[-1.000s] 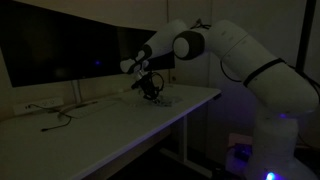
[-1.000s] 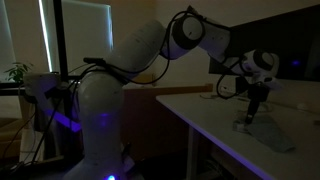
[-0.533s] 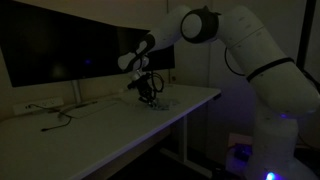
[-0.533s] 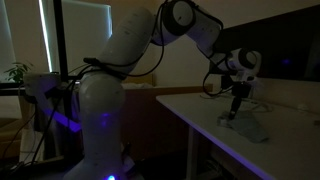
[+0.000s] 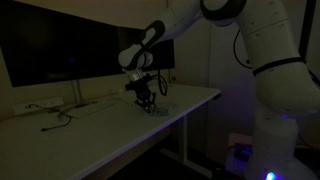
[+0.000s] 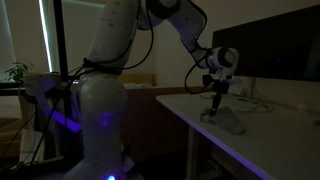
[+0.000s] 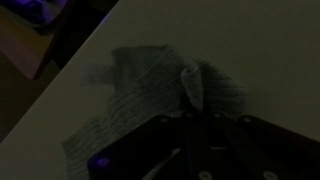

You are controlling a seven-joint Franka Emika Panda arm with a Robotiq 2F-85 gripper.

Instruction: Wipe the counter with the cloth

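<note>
One white robot arm (image 5: 270, 60) carries one gripper (image 5: 146, 98). There is one counter (image 5: 100, 135) and one cloth (image 7: 150, 95) on it. Two dark monitors (image 5: 60, 50) stand side by side along the back of the counter. One tangle of thin dark cable (image 5: 60, 118) lies on the top; how many strands it holds cannot be told. In an exterior view, one potted plant (image 6: 14, 72) shows at the edge.

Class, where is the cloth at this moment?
In an exterior view the cloth lies on the white counter, pinched under the shut gripper, in front of the dark monitors, toward the counter's robot-side end.
</note>
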